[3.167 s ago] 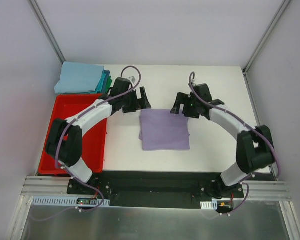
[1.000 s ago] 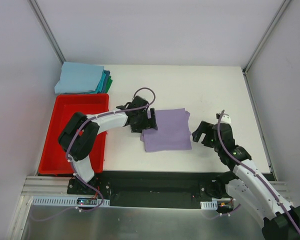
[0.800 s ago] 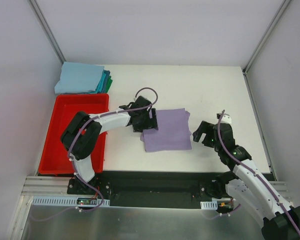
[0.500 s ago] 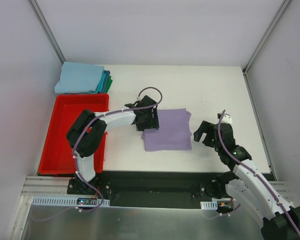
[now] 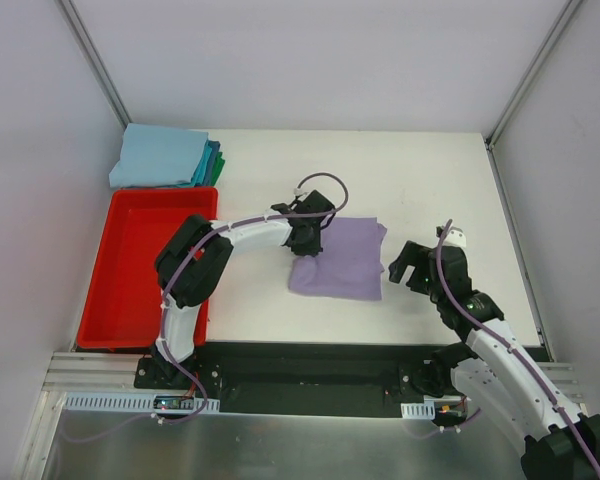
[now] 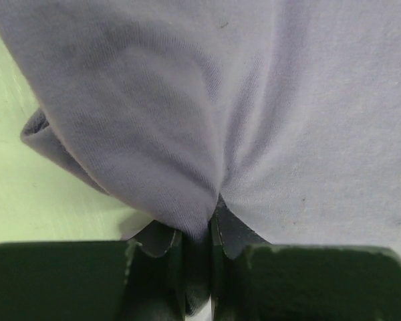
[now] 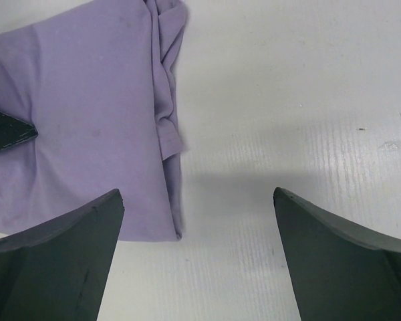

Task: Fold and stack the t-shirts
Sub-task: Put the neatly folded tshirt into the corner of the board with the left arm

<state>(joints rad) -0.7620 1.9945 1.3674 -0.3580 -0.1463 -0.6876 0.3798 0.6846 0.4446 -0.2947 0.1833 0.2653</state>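
Your left gripper (image 6: 197, 264) pinches the purple shirt (image 5: 345, 262) at its left edge. Your right gripper (image 7: 197, 200) sits just right of it, spread wide.

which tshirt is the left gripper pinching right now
The lavender-purple t-shirt mid-table: the left gripper is shut on its edge. The light blue, teal and green stack sits beyond the red bin.
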